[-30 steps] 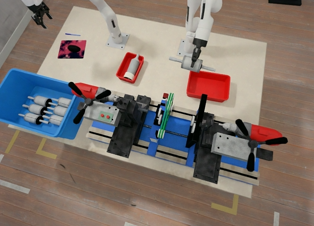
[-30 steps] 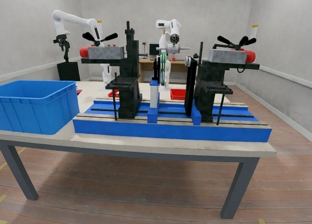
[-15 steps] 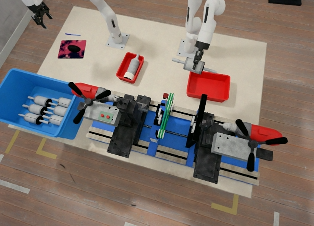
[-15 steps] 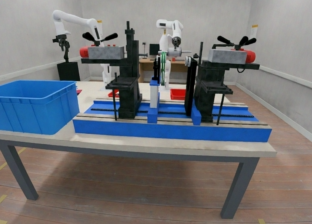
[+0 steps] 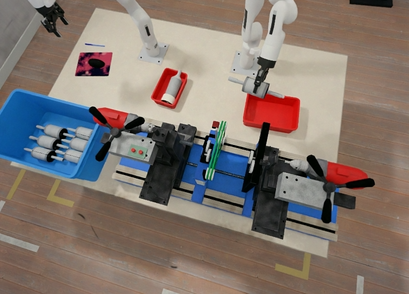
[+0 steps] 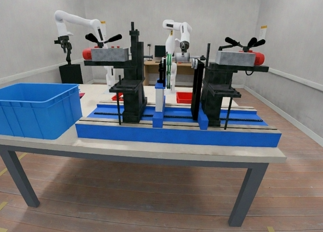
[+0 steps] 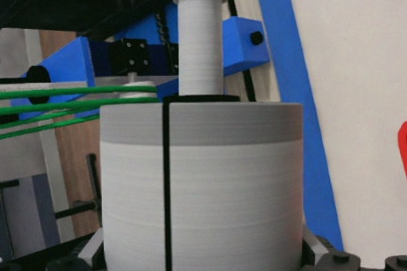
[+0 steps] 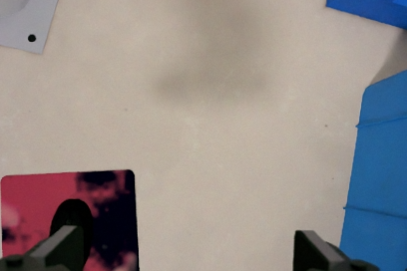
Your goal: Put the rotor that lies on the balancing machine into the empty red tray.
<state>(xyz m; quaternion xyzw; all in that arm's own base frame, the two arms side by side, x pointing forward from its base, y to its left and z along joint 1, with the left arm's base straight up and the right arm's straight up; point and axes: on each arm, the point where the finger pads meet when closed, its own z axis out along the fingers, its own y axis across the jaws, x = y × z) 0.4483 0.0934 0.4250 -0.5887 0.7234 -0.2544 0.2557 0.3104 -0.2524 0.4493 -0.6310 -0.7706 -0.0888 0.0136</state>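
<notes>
My left gripper [image 5: 255,88] [image 6: 183,53] [image 7: 202,249] is shut on the grey rotor [image 5: 248,84] [image 6: 179,58] [image 7: 224,190] around its body. The rotor is roughly level, with a shaft out of each end, high above the table. The empty red tray [image 5: 270,129] [image 6: 183,101] stands behind the balancing machine [image 5: 233,170] [image 6: 177,138]. In the top view one shaft end overlaps the tray's back rim. The machine bears no rotor. My right gripper [image 5: 62,29] [image 6: 66,57] [image 8: 189,252] is open and empty, away at the far left.
A smaller red tray [image 5: 159,87] holds a ribbed grey-and-white part [image 5: 174,83]. A blue bin [image 5: 89,163] [image 6: 62,112] [image 8: 376,165] with several rotors stands left of the machine. The machine's green belt [image 5: 216,152] [image 6: 169,73] and black upright [image 5: 262,145] [image 6: 197,91] rise near the tray side.
</notes>
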